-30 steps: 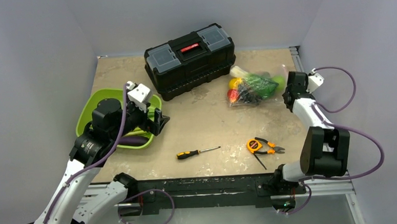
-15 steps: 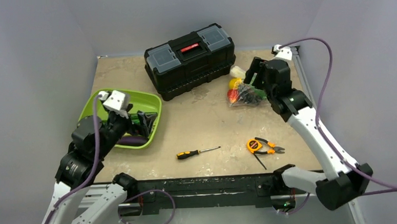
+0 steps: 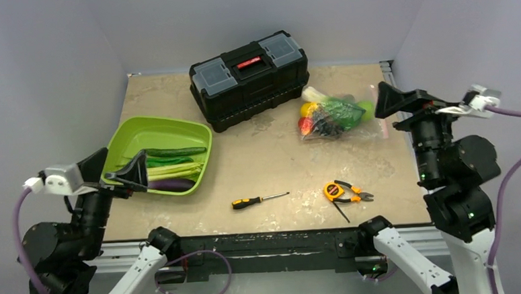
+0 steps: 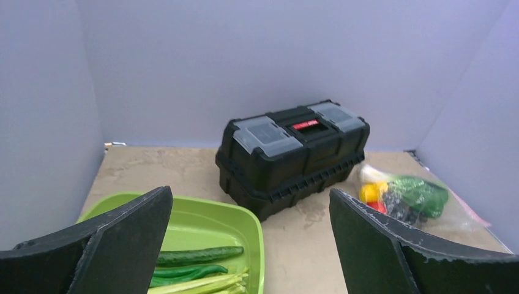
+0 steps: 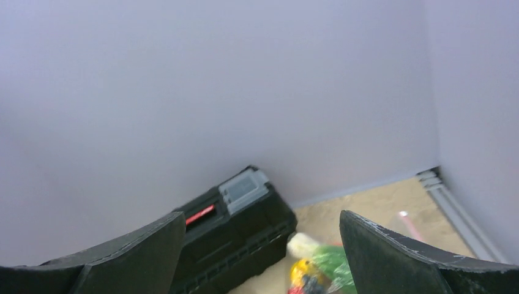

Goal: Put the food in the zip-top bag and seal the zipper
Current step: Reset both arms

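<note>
The zip-top bag (image 3: pixel 337 119) lies flat on the table right of the toolbox, apart from both grippers. Inside it is the food (image 3: pixel 318 116): red, yellow, leafy green and whitish pieces. The zipper (image 3: pixel 382 124) runs along the bag's right edge as a thin pink strip. My right gripper (image 3: pixel 394 110) hovers open and empty just right of the bag, raised above the table. In the right wrist view the bag (image 5: pixel 321 266) shows low between the fingers (image 5: pixel 379 245). My left gripper (image 3: pixel 119 169) is open and empty, raised near the tray's front left corner. The left wrist view shows the bag (image 4: pixel 413 196) far right.
A black toolbox (image 3: pixel 251 77) stands shut at the back centre. The lime-green tray (image 3: pixel 119 137) at the left holds a cucumber (image 3: pixel 177 151), green stalks and an aubergine. A screwdriver (image 3: pixel 259 200) and orange-handled pliers (image 3: pixel 348 193) lie near the front edge.
Both arms have risen. The right gripper left the bag and opened wide. The left gripper pulled away from over the tray.
</note>
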Available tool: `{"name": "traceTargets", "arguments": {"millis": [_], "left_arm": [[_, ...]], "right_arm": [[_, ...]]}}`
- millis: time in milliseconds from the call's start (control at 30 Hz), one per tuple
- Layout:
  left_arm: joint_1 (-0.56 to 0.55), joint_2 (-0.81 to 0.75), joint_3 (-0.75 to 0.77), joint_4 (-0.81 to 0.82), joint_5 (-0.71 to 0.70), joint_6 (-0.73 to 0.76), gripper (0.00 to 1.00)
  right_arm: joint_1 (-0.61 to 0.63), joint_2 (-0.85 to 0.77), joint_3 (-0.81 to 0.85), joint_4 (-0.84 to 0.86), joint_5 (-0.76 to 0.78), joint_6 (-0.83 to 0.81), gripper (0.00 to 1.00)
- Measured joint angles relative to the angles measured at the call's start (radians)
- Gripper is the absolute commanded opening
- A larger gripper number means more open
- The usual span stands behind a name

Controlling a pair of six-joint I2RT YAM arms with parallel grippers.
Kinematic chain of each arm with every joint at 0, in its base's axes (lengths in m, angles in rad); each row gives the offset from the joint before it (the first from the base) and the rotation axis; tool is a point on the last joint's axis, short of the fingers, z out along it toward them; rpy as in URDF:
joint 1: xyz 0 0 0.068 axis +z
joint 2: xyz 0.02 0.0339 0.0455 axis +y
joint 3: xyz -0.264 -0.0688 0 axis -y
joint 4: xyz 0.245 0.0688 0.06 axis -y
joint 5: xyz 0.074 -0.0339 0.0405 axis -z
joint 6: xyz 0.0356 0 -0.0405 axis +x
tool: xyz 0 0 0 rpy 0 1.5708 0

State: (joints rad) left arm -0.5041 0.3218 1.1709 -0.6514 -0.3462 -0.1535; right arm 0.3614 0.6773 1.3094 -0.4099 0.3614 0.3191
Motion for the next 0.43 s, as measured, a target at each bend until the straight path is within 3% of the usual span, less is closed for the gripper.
{"name": "traceTargets", "arguments": {"millis": [233, 433], "left_arm": [[0.000, -0.035, 0.048, 0.002, -0.066, 0.017, 0.96], [0.000, -0.011, 0.071, -0.036, -0.076, 0.005, 0.94]], "right_arm": [[-0.001, -0.016, 0.068, -0.057, 0.204, -0.034, 0.99], [-0.001, -0.024, 0.024, -0.080, 0.239, -0.040, 0.99]]}}
